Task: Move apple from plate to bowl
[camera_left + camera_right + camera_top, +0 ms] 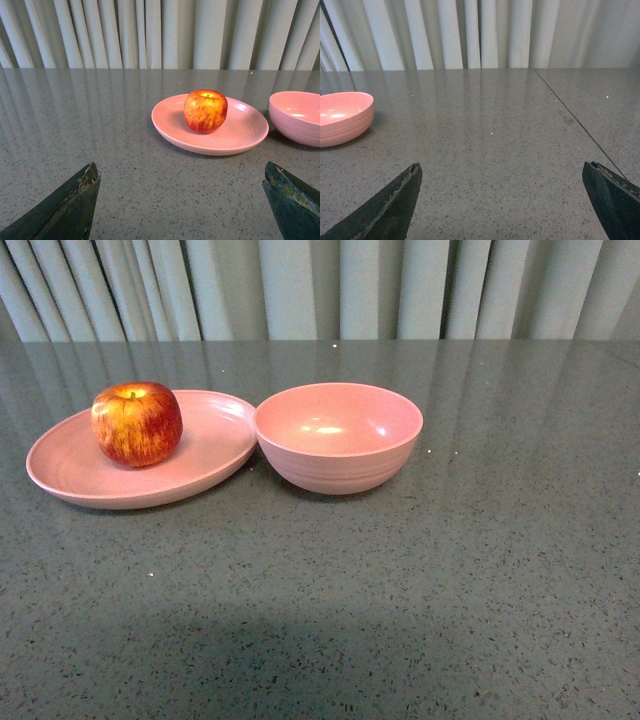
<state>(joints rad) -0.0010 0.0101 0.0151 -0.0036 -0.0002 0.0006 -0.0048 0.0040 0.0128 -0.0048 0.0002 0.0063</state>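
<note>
A pink bowl [342, 117] sits on a grey speckled table [485, 145], cut off by the frame's edge at mid-height. Pale pleated curtains [470, 32] fill the background and are mirrored faintly in the glossy surface. A thin dark seam [575, 122] crosses the tabletop diagonally. In the foreground corners, the right gripper's [502, 210] dark fingers [390, 210] stand spread wide apart.
</note>
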